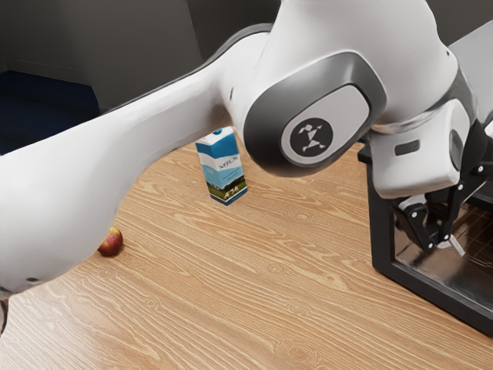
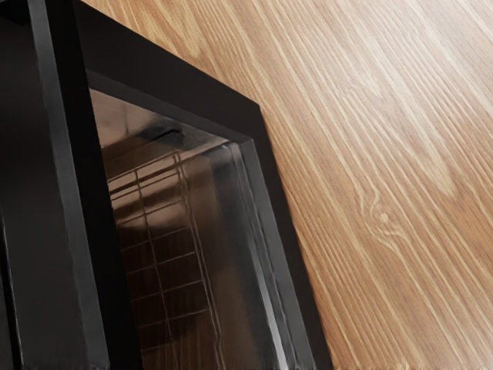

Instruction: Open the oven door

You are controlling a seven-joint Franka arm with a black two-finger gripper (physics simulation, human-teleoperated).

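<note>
Since likely stiff and heavy, take that oven door (image 2: 158, 254) by its frame (image 2: 192, 89)! Clenched or released tool (image 1: 437, 242)? Can't tell!

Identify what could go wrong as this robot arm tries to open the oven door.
The gripper is close to the door's glass pane, so a badly aimed move might press or scrape the glass instead of opening the door.

The milk carton stands upright on the table; if the arm swings low, it could knock it over.

The apple is round and could roll if bumped.
</note>
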